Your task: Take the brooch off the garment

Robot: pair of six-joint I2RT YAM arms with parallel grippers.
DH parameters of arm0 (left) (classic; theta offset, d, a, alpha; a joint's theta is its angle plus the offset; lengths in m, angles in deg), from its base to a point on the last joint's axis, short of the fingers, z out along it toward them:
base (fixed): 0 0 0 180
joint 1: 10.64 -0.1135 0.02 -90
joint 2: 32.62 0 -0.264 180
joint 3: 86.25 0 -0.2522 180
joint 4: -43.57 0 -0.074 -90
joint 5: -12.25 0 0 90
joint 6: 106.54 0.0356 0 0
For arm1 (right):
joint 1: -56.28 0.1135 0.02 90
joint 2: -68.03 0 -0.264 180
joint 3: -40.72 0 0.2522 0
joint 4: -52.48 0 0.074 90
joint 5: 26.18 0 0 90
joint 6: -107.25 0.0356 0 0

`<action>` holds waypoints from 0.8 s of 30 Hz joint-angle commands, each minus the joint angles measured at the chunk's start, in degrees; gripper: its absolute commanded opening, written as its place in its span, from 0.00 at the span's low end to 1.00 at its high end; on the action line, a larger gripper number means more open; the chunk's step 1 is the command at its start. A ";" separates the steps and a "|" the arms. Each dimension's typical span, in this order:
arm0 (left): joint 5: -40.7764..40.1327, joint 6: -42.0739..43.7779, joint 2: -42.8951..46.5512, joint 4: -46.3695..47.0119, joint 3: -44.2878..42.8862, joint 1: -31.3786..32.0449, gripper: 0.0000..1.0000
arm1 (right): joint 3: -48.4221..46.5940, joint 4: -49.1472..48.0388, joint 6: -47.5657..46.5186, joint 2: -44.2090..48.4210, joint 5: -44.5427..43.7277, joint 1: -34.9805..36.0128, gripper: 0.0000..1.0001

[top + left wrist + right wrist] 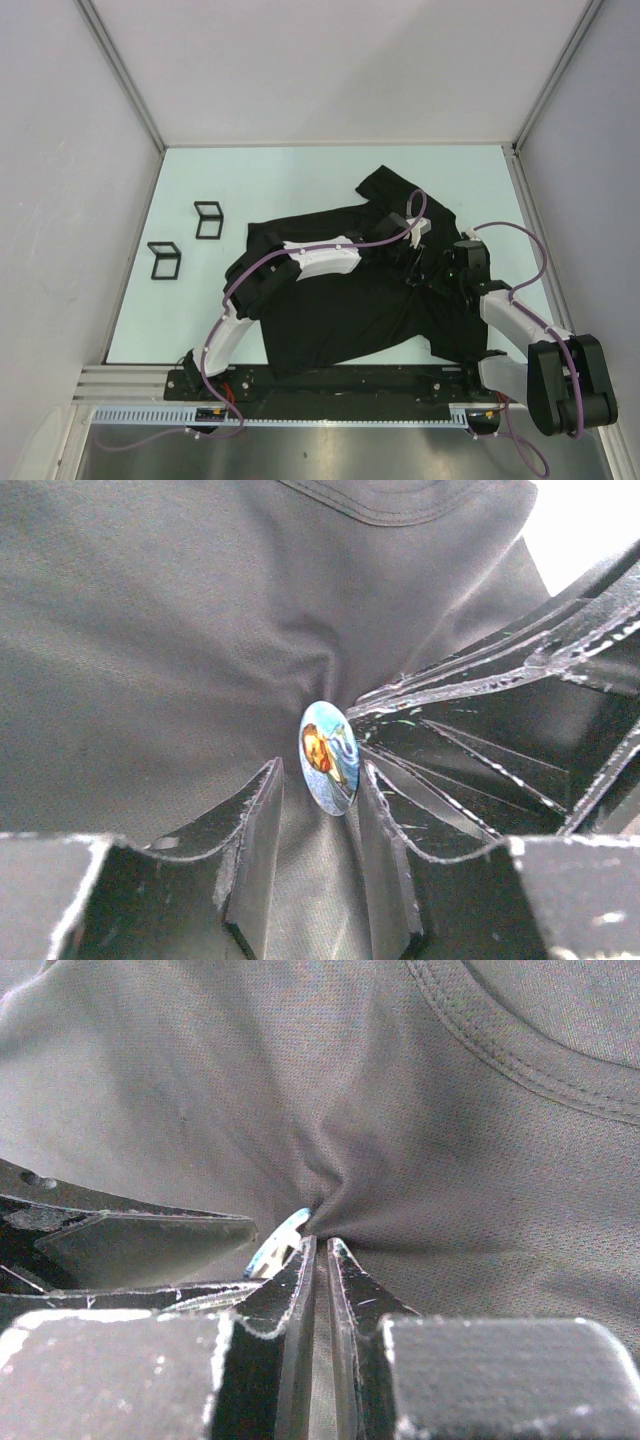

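Where the garment [300, 1090] puckers, the right hand [320, 1247] half-hides the brooch [283, 1237].

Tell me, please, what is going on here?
Two robot arms are working on a black T-shirt. The right gripper is pinching a fold of cloth right beside the brooch, while the left gripper has its fingers open on either side of the brooch. The brooch looks pinned to the puckered cloth, not yet removed.
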 commanded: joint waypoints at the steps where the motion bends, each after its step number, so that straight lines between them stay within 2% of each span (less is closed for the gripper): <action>1: -1.24 -0.38 2.89 0.75 -0.87 -0.15 0.39 | -2.33 -1.61 -1.04 -0.35 -1.73 0.41 0.13; 10: -0.89 -1.00 3.77 1.72 -0.08 -0.24 0.31 | -2.33 -1.61 -1.04 -0.53 -1.46 0.50 0.13; 14: -0.97 -1.00 4.39 1.89 0.36 -0.24 0.40 | -2.33 -1.87 -1.21 -0.88 -1.38 0.50 0.12; 19: -1.06 -1.00 5.27 2.24 0.89 -0.24 0.41 | -2.33 -2.14 -1.21 -1.49 -1.11 0.59 0.12; 24: -0.63 -1.00 4.65 2.24 0.63 -0.24 0.33 | -2.33 -2.22 -1.12 -1.67 -0.85 0.59 0.13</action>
